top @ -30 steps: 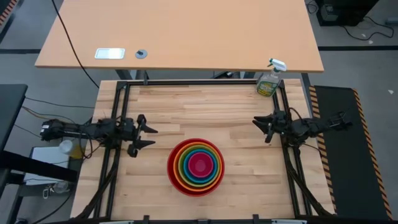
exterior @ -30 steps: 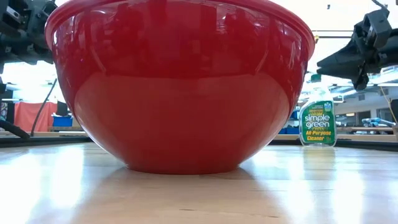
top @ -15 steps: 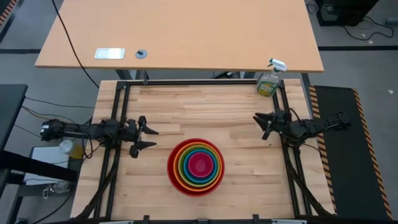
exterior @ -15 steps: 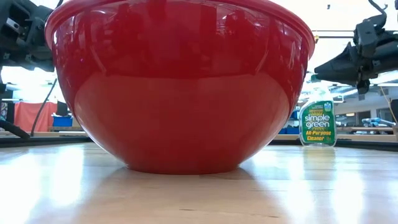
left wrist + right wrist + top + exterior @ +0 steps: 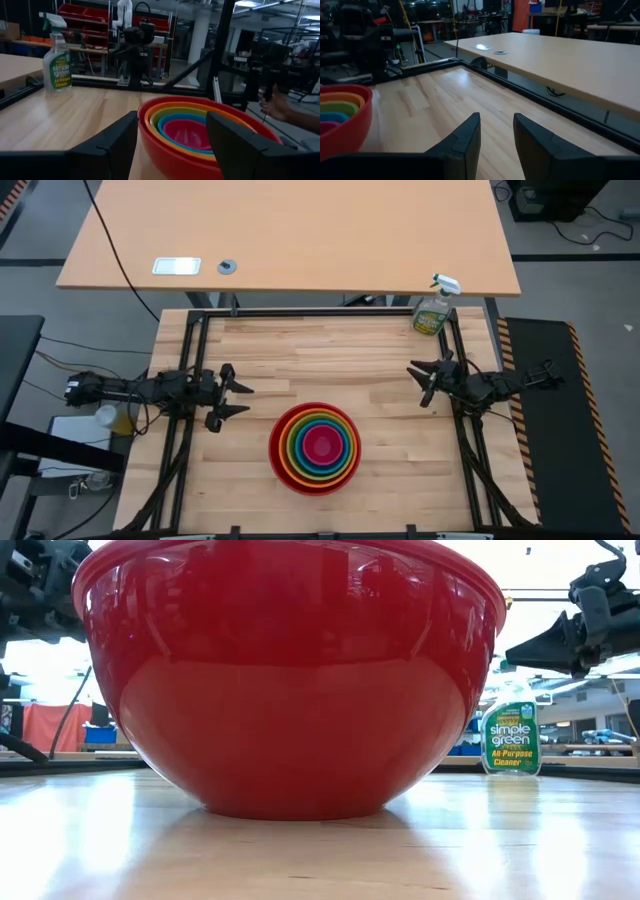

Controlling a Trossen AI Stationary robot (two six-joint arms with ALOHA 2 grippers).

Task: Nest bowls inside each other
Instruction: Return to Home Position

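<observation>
The bowls [image 5: 315,448] stand nested in one stack at the table's middle, toward its near edge. The red one is outermost, then orange, yellow, green, blue, and pink [image 5: 320,446] innermost. In the low view the red bowl [image 5: 290,680] rests on its base on the wood. My left gripper [image 5: 238,400] hovers open at the table's left side, pointing level toward the stack [image 5: 200,135]. My right gripper [image 5: 420,382] hovers at the right side, also level. Its fingers [image 5: 465,137] stand apart with nothing between them, and the stack [image 5: 340,120] is off to one side of them.
A green spray bottle [image 5: 432,310] stands at the table's far right corner. Black frame rails [image 5: 190,360] run along the table's edges. A tan desk [image 5: 290,235] lies beyond the far edge. A person's hand [image 5: 275,102] shows past the right side.
My right gripper has rolled about its own pointing line while staying in the same place at the table's right side. The bowls have not moved.
</observation>
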